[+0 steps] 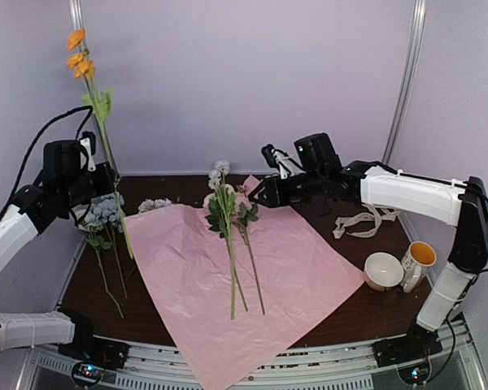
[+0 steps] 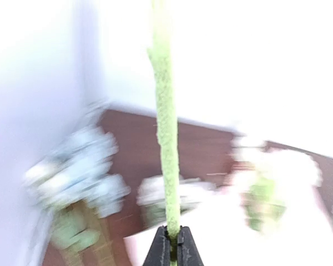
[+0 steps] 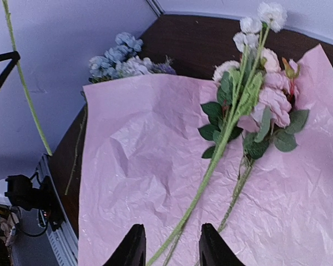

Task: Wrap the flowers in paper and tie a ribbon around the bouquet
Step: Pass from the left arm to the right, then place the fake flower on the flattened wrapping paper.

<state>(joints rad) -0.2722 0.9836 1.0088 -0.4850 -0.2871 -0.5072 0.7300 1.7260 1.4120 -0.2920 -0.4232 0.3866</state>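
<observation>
The left gripper is clamped tight on the thin green stem of an orange-flowered sprig. It holds the sprig upright against the pale wall at the table's 9 o'clock side. The right gripper hovers with jaws apart and nothing between them, over the far part of the pink paper. That crinkled sheet lies flat mid-table, one corner overhanging the near edge. White and pink flowers lie on it, stems toward 6 o'clock. On the dark brown table, blue blooms lie at the sheet's 9 o'clock and the cream ribbon lies loose at 2 o'clock. A white cup and a mug sit side by side at 4 o'clock. A metal post rises behind.
</observation>
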